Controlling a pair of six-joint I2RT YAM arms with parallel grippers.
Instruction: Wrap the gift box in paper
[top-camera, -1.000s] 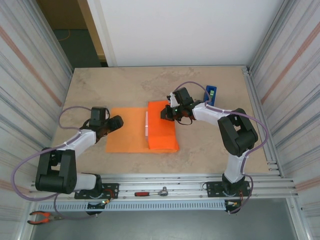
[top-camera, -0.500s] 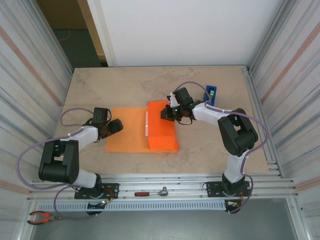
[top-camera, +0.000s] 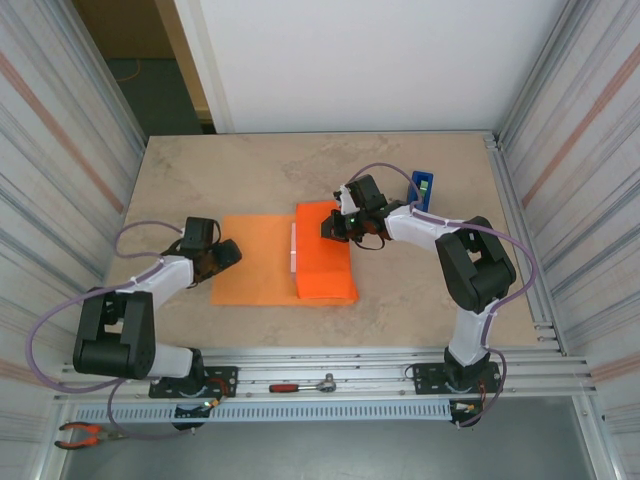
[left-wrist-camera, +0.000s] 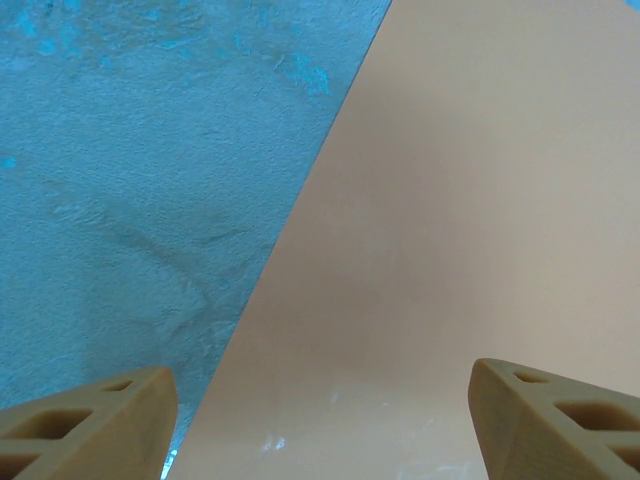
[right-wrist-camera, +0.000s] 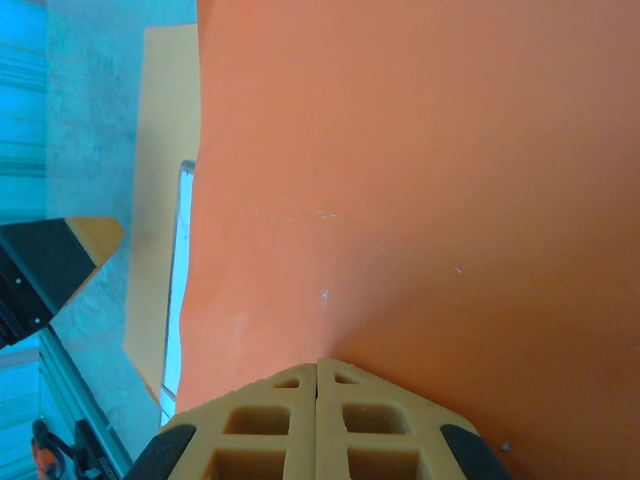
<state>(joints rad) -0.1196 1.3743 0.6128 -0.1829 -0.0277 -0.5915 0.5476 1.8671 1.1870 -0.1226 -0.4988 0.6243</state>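
Beige stone-look counter (top-camera: 250, 170) w/ the paper (top-camera: 255, 275) lying flat mid-counter, bright orange. The sheet's R part is folded over toward the L into a raised flap. My right tool (top-camera: 331, 228) sits at the flap's far R corner, fingers closed tight together w/ nothing betw. them, tip at the orange surface; can't tell if it presses. My left tool (top-camera: 231, 250) is low at the paper's L edge, jaws spread wide & empty, one finger over bare counter, the other over paper. The gift box (top-camera: 293, 250) is under the flap, approx. mid-sheet, a thin pale strip showing at the flap's L edge. Blue tape dispenser (top-camera: 423, 186) stands on the counter by my right arm, apart from the paper.
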